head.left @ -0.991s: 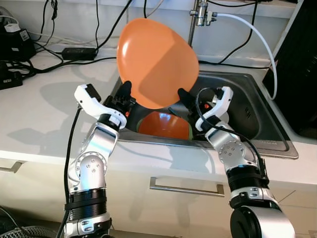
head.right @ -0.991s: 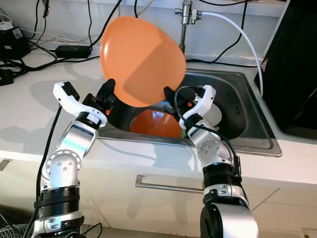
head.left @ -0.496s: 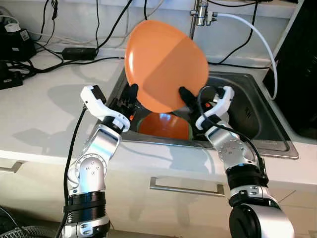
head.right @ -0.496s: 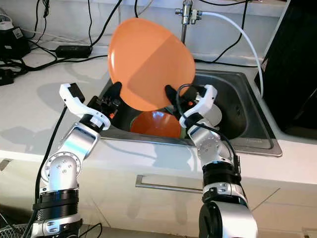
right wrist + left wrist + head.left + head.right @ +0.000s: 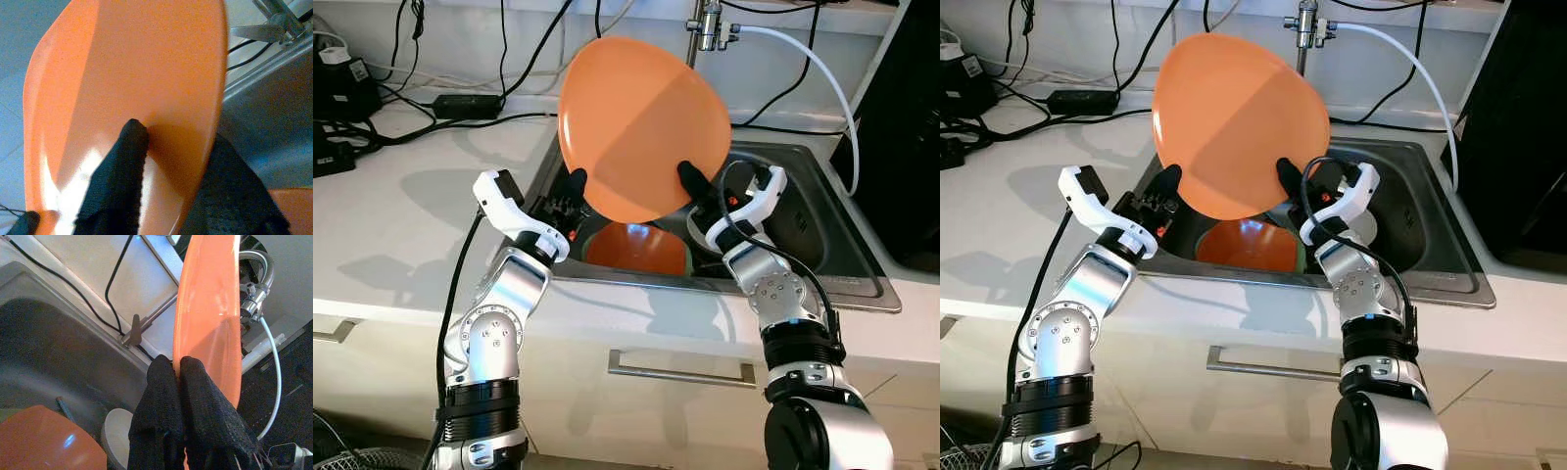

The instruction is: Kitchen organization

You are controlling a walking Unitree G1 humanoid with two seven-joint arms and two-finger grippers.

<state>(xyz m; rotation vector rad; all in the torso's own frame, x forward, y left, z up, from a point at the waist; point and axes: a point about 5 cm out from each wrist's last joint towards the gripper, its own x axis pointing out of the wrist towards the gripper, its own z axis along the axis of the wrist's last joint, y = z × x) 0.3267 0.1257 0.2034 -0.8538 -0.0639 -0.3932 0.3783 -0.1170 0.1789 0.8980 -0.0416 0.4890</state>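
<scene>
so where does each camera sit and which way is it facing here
Left and right eye views: on the head, looking forward and down at the sink; both silver arms hold up the orange plate.
Left wrist view: looks along the left end effector, pinching the plate's rim edge-on, faucet beyond.
Right wrist view: looks along the right end effector, gripping the plate's rim.
Shared: all views show the plate.

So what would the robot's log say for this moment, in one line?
left hand: shut on orange plate | right hand: shut on plate | plate: tilted above sink | orange bowl: in sink
</scene>
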